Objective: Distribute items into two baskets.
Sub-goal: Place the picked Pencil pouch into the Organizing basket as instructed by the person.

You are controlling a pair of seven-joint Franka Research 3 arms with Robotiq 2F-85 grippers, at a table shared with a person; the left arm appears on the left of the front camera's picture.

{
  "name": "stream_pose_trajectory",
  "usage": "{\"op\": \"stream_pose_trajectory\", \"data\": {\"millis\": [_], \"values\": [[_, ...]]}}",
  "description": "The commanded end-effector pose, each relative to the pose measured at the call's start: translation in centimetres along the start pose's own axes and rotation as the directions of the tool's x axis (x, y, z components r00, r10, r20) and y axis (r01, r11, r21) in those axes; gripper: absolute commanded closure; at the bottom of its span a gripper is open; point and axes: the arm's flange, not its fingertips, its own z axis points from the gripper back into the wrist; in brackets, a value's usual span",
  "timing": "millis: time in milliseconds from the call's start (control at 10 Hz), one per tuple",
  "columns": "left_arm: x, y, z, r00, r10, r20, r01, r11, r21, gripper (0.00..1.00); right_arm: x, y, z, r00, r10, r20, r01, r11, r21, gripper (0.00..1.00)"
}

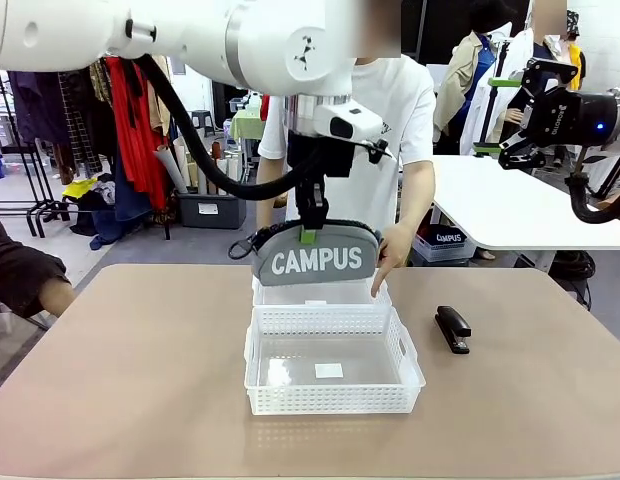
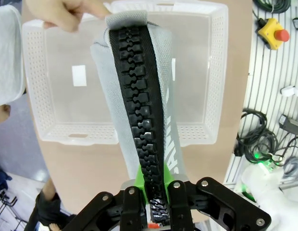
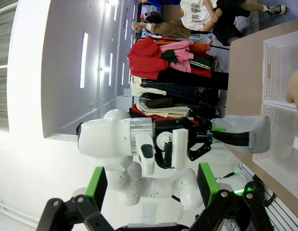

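Two matching white rectangular plastic baskets with lattice sides sit end to end mid-table, the near basket [image 1: 330, 400] in front of the far basket [image 1: 290, 293]. From above, the left gripper [image 1: 308, 236] pinches the black zip along the top of the grey fabric pouch [image 1: 315, 262] lettered "CAMPUS", green pads pressed onto it. The pouch hangs level over the baskets, clear of the table. A person's hand [image 1: 392, 262] is near the pouch's end. The small black stapler [image 1: 452, 329] lies on the tan table [image 1: 140, 380], just right of the near basket. The right gripper [image 1: 498, 115] hangs high at the right, fingers spread, holding nothing.
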Motion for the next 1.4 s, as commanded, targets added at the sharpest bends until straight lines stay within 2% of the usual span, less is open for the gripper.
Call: {"op": "stream_pose_trajectory", "data": {"millis": [0,300,600,900,1300], "values": [[-0.8,-1.7,-1.8,0.999,-0.023,0.039,0.023,1.000,0.000,1.00,0.0,0.2,0.0,1.000,0.003,0.003,-0.003,1.000,0.004,0.00],[0.6,-2.9,-5.8,0.990,-0.138,0.034,0.138,0.990,0.008,1.00,0.0,0.2,0.0,1.000,0.003,0.003,-0.003,1.000,0.004,0.00],[1.2,-4.0,-9.2,0.981,-0.189,0.038,0.190,0.982,-0.019,1.00,0.0,0.2,0.0,1.000,0.003,0.003,-0.003,1.000,0.004,0.00],[1.5,-5.4,-12.5,0.982,-0.186,0.026,0.187,0.981,-0.044,1.00,0.0,0.2,0.0,1.000,0.003,0.003,-0.003,1.000,0.004,0.00],[2.0,-5.5,-15.6,0.987,-0.162,0.007,0.162,0.984,-0.076,1.00,0.0,0.2,0.0,1.000,0.003,0.003,-0.003,1.000,0.004,0.00]]}}
